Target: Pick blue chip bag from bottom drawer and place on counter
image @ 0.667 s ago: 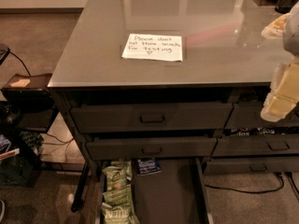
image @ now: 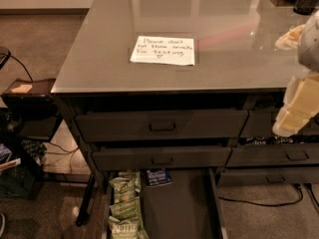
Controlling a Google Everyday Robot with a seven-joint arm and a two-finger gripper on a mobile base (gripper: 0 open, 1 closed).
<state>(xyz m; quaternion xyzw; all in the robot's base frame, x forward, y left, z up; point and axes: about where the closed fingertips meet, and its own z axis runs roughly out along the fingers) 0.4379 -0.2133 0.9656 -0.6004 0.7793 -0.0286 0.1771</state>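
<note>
Gripper (image: 294,113), pale cream, hangs close to my camera at 3 o'clock, in front of the right-hand drawers; I cannot tell whether it is wide or narrow. At 6 o'clock the wide dark grey metal bottom drawer (image: 184,208) stands pulled out. Green snack bags (image: 123,208) lie along its 9 o'clock side. The small navy-blue chip bag (image: 158,177) with white lettering lies at the drawer's back, just beside them. Toward 12 o'clock, the glossy grey counter (image: 99,59) carries a white handwritten paper note (image: 163,50).
</note>
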